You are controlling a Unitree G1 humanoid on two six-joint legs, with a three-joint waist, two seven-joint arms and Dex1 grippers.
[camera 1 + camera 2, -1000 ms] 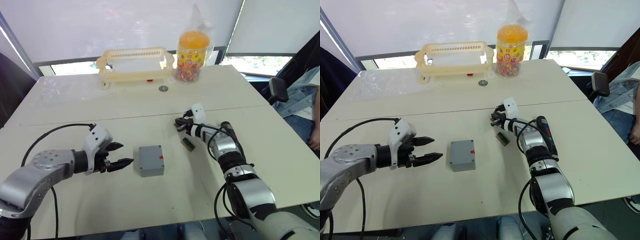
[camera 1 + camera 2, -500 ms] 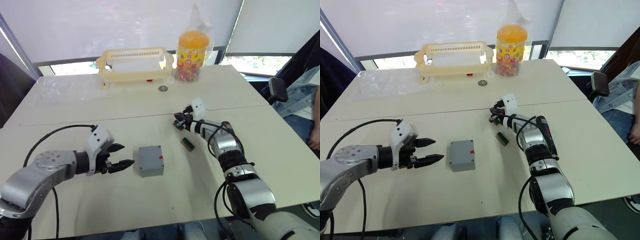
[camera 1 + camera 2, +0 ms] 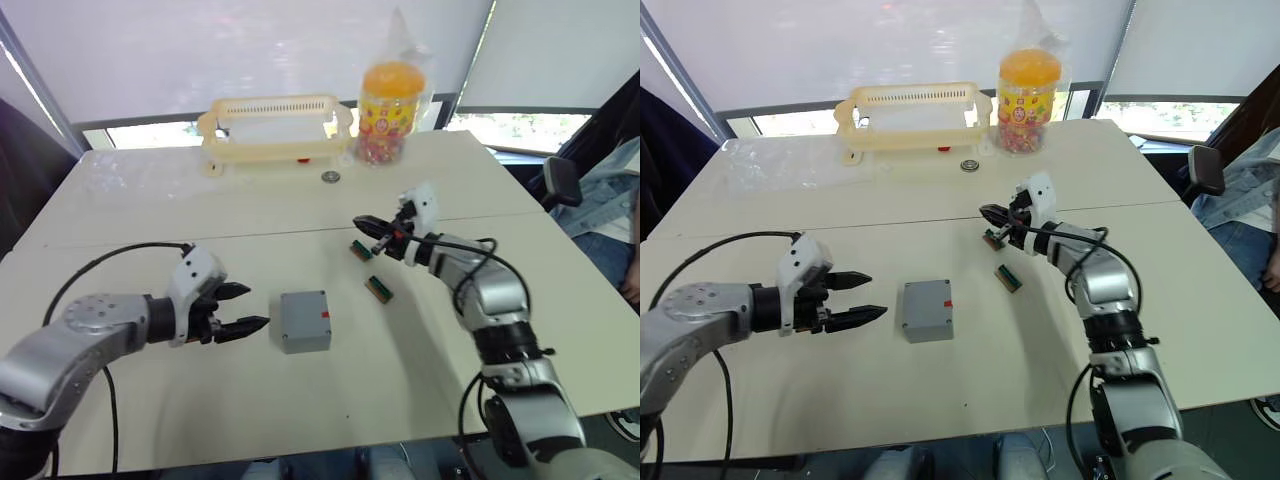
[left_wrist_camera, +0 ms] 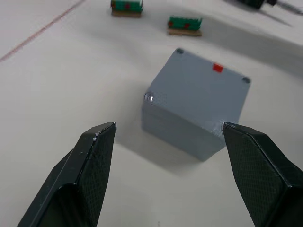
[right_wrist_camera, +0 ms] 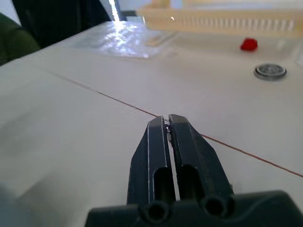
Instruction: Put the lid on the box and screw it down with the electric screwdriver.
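**Closed grey box mid-tabletop, left pincer open beside it, right pincer pinched shut**

I see the small grey square plastic box (image 3: 305,321) sitting near the middle of the pale tabletop (image 3: 150,215), closer to the near edge than the far one. Its flat grey lid (image 4: 203,92) appears to lie on top already, with a small red mark by one edge and a recess at three visible corners; I cannot tell whether any screws are in.

My left pincer (image 3: 243,309) hovers just beside the box on its left, pointing at it, fingers spread wide with nothing between them. In the left wrist view the box sits between and beyond the two black fingertips (image 4: 97,156), apart from both.

My right pincer (image 3: 991,214) hangs above the tabletop towards the far right of the box, its fingers pressed together. I cannot make out anything held between them.

Two small green-and-brown blocks (image 3: 378,288) lie on the tabletop between the box and the right pincer. At the far edge stand a cream plastic basket (image 3: 273,128) and an orange-lidded jar (image 3: 387,97) in a clear bag, with a small round metal disc (image 3: 330,177) in front of them.
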